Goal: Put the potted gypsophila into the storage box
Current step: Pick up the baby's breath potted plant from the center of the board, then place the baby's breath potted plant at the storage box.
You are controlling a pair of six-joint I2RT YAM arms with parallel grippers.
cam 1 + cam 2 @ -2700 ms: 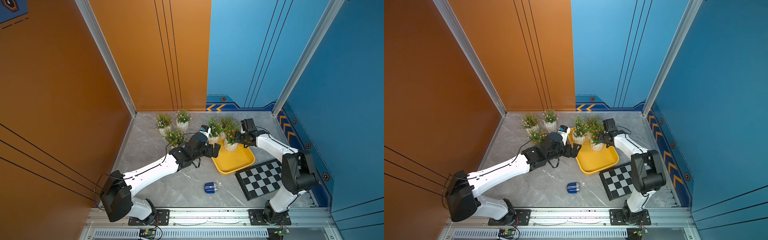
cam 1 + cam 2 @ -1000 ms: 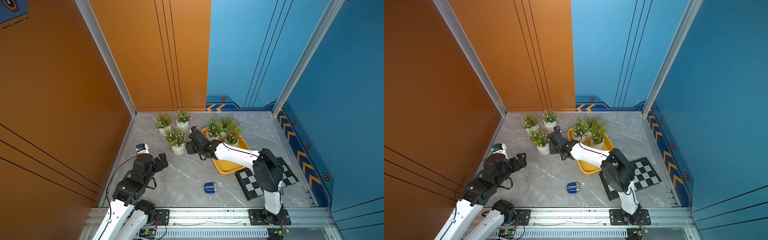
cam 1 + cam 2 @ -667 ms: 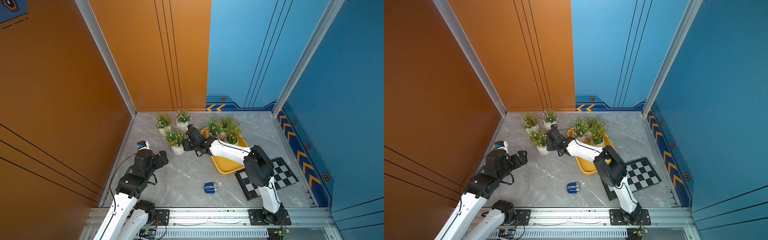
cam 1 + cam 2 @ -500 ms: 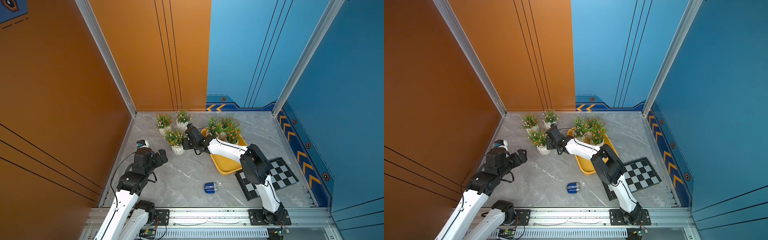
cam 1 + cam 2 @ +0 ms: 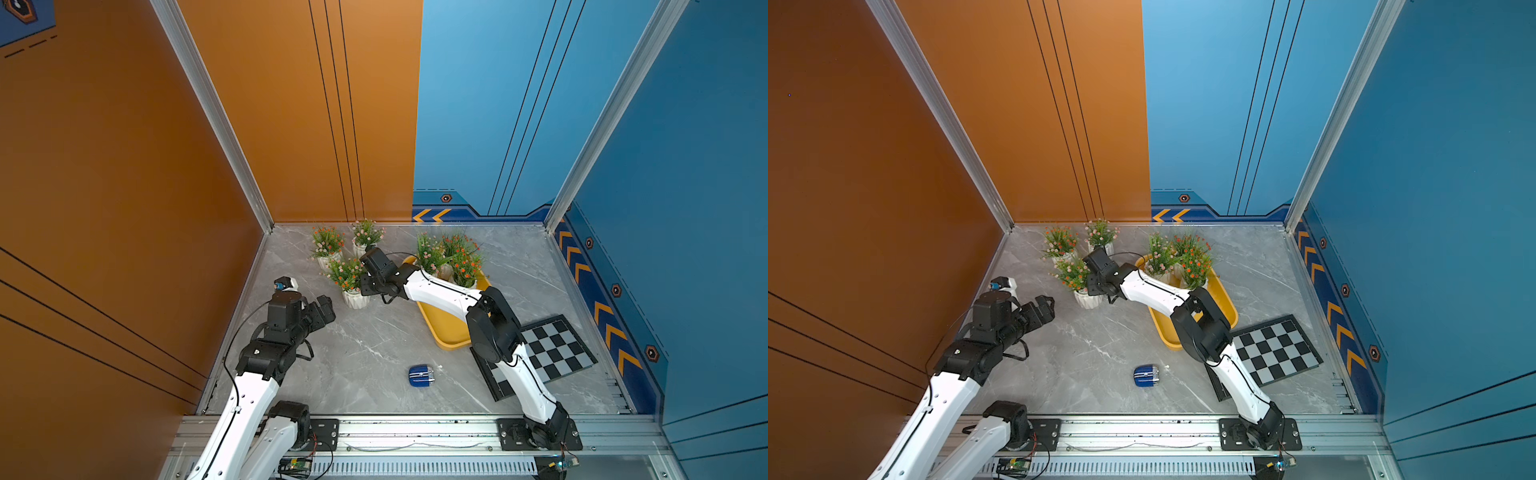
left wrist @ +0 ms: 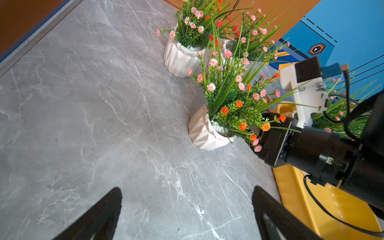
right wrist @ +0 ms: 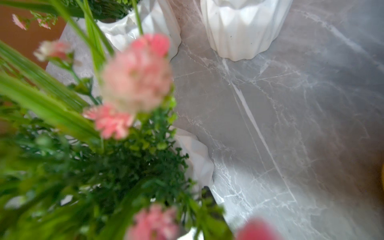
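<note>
The jaws of the right gripper point(image 5: 360, 291) show beside the foliage in both top views, at the potted gypsophila point(image 5: 355, 300), outside the storage box point(image 5: 446, 332). Left wrist: left gripper point(image 6: 186, 188) gapes empty. Right wrist: blurred; you cannot tell if the right one grips. Pinching only stems could tip the pot.

Tabletop point(image 5: 374, 340) layout: potted gypsophila cluster toward the far left corner, with left rear pot point(image 5: 329, 261) and right rear pot point(image 5: 360, 248) side by side and front pot point(image 5: 355, 298) just before them. Storage box point(image 5: 446, 328) lies right of the cluster, about mid-surface, long axis running far-to-near. More potted plants point(image 5: 466, 266) stand packed together in its far end; count unclear. Chessboard point(image 5: 552, 349) lies flat right of the box's near end, toward the right edge. Small object point(image 5: 421, 376) sits near the front edge, before the box and apart from it.
</note>
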